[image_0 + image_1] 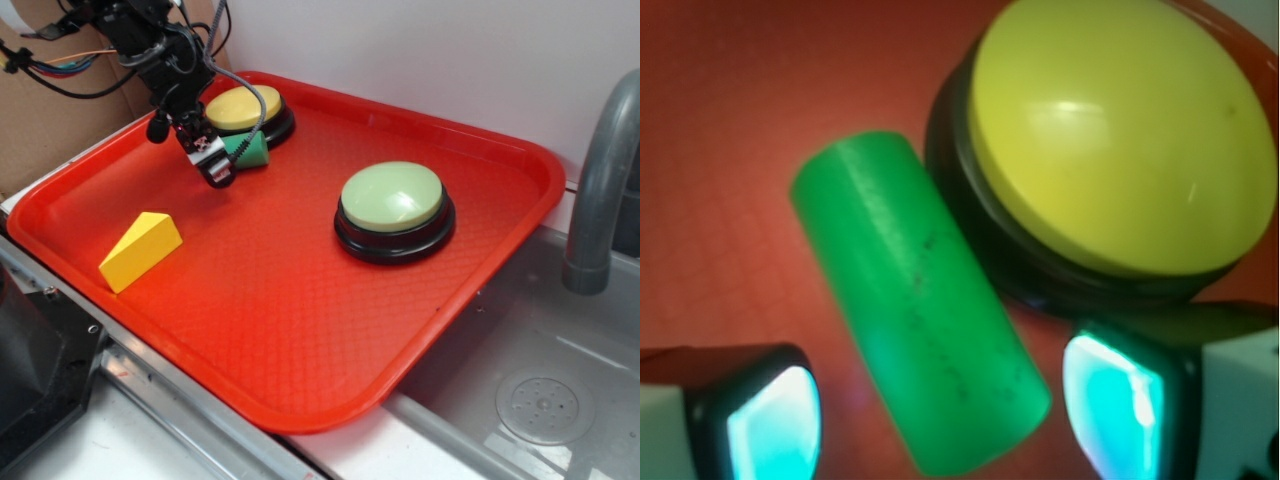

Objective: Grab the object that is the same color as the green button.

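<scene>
- Two round domed push buttons on black circular bases sit on the red plastic tray: one pale green domed button right of centre, and one yellow-topped button at the far left side.
- Two loose blocks are on the tray: one small green cylinder block and one yellow wedge block.
- The yellow wedge block lies near the tray's left front edge, well apart from both buttons.
- One black robot gripper hangs over the far left part of the tray, with cables running up from it.
- The green cylinder block lies on its side on the tray, just beside the black base of the yellow-topped button; whether they touch cannot be told.
- In the wrist view the cylinder is matte, a brighter green than the pale button, with faint dark specks along its curved side, which is towards the camera.
- The jaws stand open, one pad on either side of the cylinder's near end, with a gap to each; neither is seen pressing on it.
- A grey tap and a metal sink lie to the right of the tray.
</scene>
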Controlling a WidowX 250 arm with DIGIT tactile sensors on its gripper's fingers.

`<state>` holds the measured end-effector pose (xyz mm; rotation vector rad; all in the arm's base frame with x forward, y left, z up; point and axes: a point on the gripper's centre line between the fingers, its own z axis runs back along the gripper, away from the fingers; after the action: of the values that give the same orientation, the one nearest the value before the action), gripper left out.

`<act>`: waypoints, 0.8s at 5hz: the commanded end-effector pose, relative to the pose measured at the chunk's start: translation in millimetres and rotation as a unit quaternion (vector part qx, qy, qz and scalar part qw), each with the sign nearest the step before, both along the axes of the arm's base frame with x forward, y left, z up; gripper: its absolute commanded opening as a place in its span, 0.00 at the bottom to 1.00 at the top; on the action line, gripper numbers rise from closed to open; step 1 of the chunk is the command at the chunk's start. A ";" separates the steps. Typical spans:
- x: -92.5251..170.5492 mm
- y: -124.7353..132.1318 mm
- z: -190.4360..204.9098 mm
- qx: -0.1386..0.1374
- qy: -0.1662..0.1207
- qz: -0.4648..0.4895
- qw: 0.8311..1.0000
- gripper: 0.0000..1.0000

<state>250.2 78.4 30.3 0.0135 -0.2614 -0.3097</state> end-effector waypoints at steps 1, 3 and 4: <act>14.5 4.0 4.6 0.003 0.003 0.010 1.000 1.00; 12.4 -10.7 -0.5 -0.039 0.046 0.046 0.997 1.00; 15.1 -16.4 -1.6 -0.062 0.053 0.042 0.996 0.00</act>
<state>252.3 61.9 19.3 -0.1223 -0.1446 -0.1922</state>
